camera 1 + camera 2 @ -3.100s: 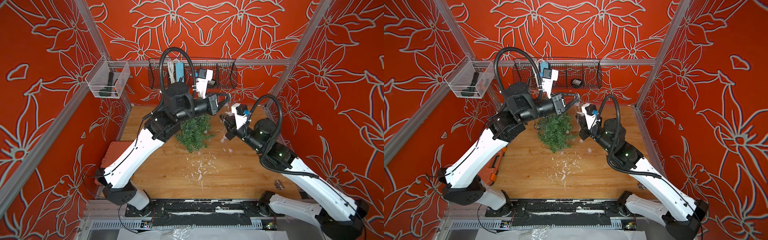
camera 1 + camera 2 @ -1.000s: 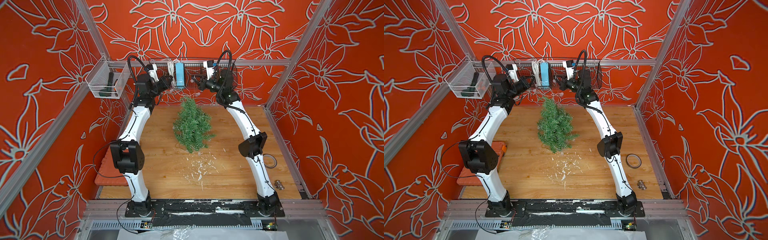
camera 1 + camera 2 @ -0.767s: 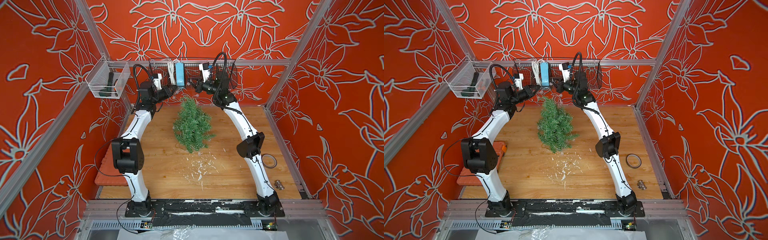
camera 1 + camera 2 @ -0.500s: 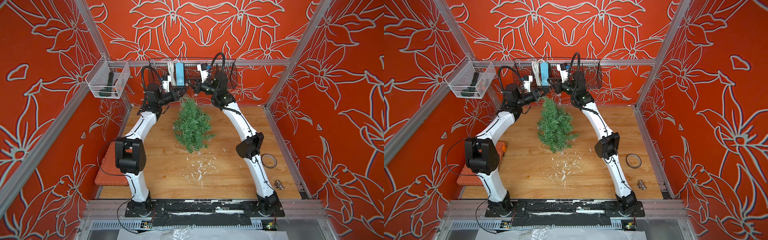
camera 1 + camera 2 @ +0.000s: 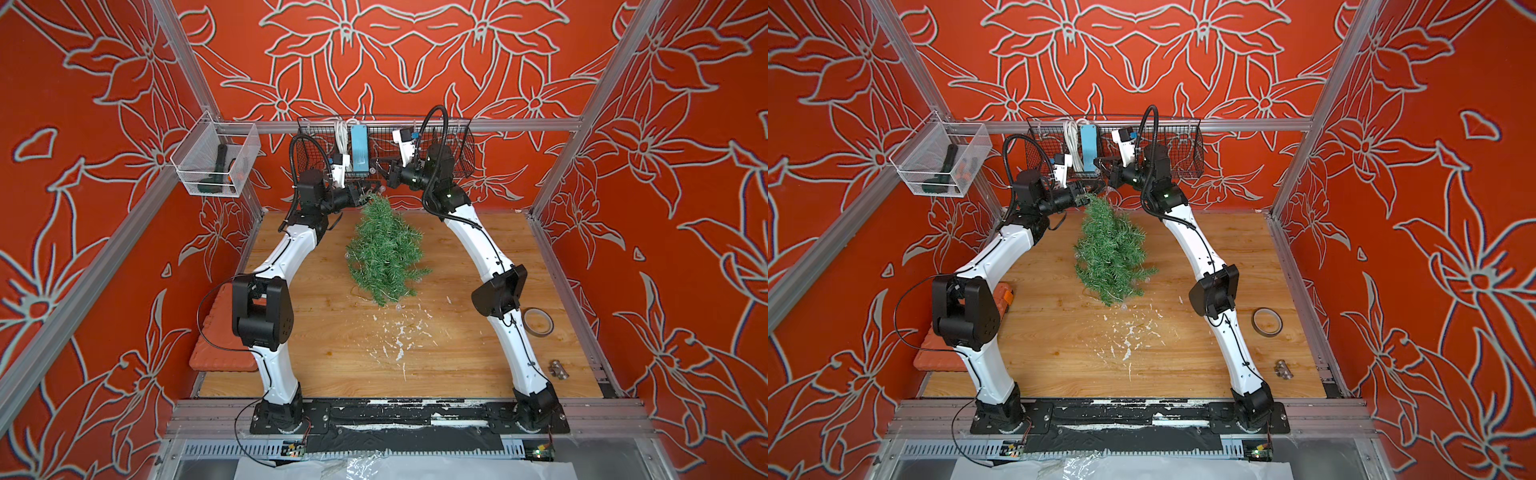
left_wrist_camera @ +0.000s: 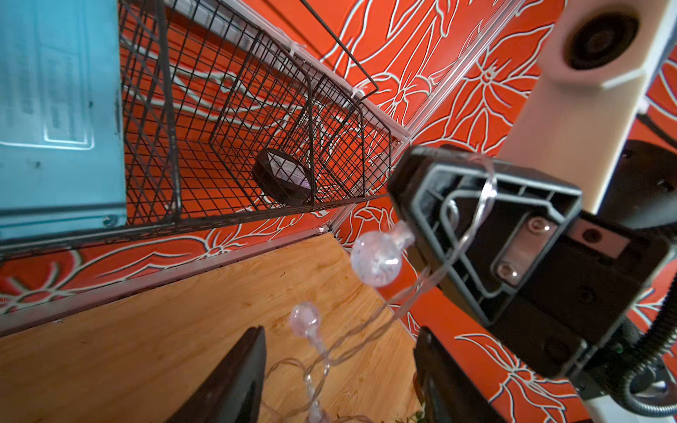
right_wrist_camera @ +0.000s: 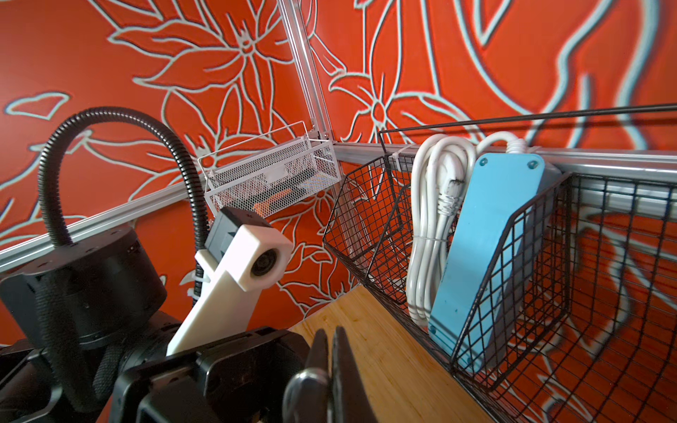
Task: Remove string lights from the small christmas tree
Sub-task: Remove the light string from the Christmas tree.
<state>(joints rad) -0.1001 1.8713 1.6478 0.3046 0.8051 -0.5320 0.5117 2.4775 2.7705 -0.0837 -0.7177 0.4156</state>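
The small christmas tree lies on the wooden table in both top views, tip toward the back wall. The string lights, a thin clear wire with globe bulbs, rise from the tree top to my right gripper. It is shut on the wire, one bulb hanging at its tip, and its jaws are pressed together in the right wrist view. My left gripper stands open just beside the tree tip. The wire and a small bulb pass loosely between its fingers. More bulbs lie at the tree's base.
A black wire basket on the back wall holds a blue power strip and a thick white coiled cable. A white mesh bin hangs at the left. A tape roll, a metal piece, a red pad and white flakes lie on the table.
My left gripper has opened and let go of the wire, swinging from the right toward the tree tip. The right gripper stays shut and has moved back and to the left.
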